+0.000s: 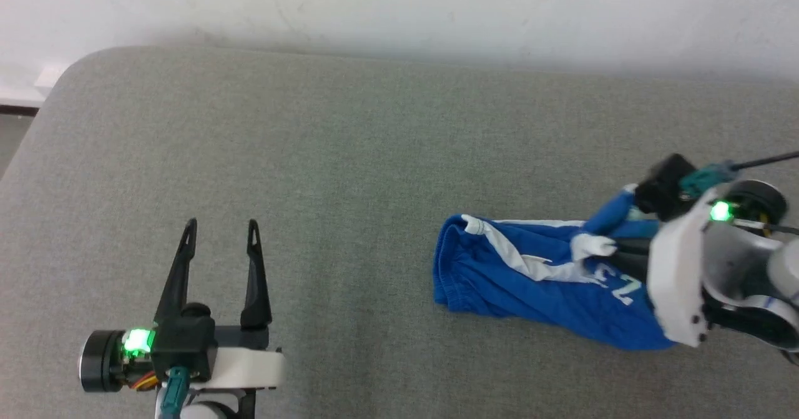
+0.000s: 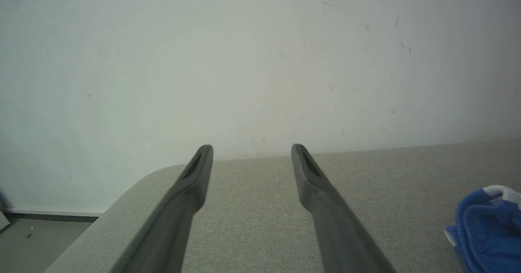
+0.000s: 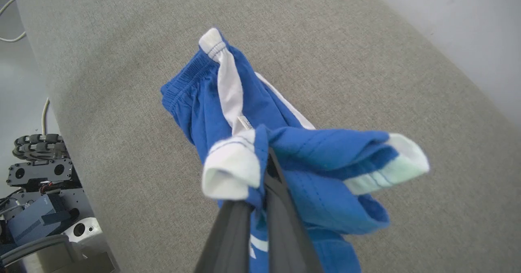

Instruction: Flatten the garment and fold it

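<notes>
Folding stage; fold under way. Finds the garment (image 1: pixel 530 281) at the right of the grey table (image 1: pixel 349 157): blue shorts, crumpled, waistband end toward the table's middle, most of the cloth lying on the surface.

Pinches a white-trimmed leg hem with the right end effector (image 3: pixel 268 167), jaws closed tight on the cloth, that corner raised off the table. Leaves a second loose flap drooping beside the fingers. Keeps the left end effector (image 1: pixel 221 224) spread wide over bare table, gripping nothing, well apart from the garment.

Next, by judgement: carry the pinched hem over to the waistband end and release it, the left end effector staying clear. Cannot tell how many layers sit in the pinch – worth checking before releasing
</notes>
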You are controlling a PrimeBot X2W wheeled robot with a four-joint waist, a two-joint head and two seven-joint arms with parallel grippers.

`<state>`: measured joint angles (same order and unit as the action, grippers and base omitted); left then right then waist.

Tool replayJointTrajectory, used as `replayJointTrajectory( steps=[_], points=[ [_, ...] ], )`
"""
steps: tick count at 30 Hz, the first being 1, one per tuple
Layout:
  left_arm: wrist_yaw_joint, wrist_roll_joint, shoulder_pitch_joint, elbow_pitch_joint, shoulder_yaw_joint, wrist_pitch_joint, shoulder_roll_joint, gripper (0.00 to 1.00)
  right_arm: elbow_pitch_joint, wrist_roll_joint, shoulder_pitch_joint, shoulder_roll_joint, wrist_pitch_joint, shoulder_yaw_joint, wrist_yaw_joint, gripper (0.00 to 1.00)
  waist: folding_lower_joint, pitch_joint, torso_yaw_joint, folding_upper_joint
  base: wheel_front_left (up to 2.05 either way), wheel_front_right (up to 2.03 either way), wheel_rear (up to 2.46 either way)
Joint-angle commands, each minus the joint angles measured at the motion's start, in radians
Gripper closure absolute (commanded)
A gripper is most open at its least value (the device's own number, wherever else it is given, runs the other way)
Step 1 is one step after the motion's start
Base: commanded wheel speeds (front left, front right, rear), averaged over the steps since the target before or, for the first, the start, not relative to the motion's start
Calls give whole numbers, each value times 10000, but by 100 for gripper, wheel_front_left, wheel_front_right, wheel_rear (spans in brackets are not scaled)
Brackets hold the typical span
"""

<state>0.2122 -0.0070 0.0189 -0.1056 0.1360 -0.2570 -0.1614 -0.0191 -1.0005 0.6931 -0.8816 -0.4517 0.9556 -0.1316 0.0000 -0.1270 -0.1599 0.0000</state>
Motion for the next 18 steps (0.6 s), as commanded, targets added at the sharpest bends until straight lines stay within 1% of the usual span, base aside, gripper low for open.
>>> replayJointTrajectory(
  steps=[1,5,11,12,13,14,15,16,18],
  points=[
    [-59,39,-287,30,61,-47,36,0,-139,195,332,372,-223,167,9,100,0,-288,-239,0,0,0,0],
    [-96,28,-629,40,206,-47,175,0,96,619,1075,1282,-620,652,9,100,0,-674,-539,0,0,0,0],
    [-84,65,-1060,39,480,-47,377,0,1505,810,1891,2585,-761,1332,9,100,0,-1190,-988,0,0,0,0],
    [-72,55,-1121,49,503,-47,406,0,1808,884,1989,2734,-744,1461,9,100,0,-1255,-1053,0,0,0,0],
    [-72,55,-1121,49,503,-47,406,0,1808,884,1989,2734,-744,1461,9,100,0,-1255,-1053,0,0,0,0],
    [-51,45,-1230,61,536,-47,447,0,2466,1052,2133,2990,-658,1730,9,100,0,-1391,-1154,0,0,0,0],
    [-51,45,-1230,61,536,-47,447,0,2466,1052,2133,2990,-658,1730,9,100,0,-1391,-1154,0,0,0,0],
    [-33,34,-1324,71,566,-47,487,0,3117,996,2142,3226,-588,1981,9,100,0,-1501,-1232,0,0,0,0],
    [-8,19,-1395,83,571,-47,521,0,3643,950,2131,3380,-569,2330,9,100,0,-1576,-1268,0,0,0,0]
  ],
)
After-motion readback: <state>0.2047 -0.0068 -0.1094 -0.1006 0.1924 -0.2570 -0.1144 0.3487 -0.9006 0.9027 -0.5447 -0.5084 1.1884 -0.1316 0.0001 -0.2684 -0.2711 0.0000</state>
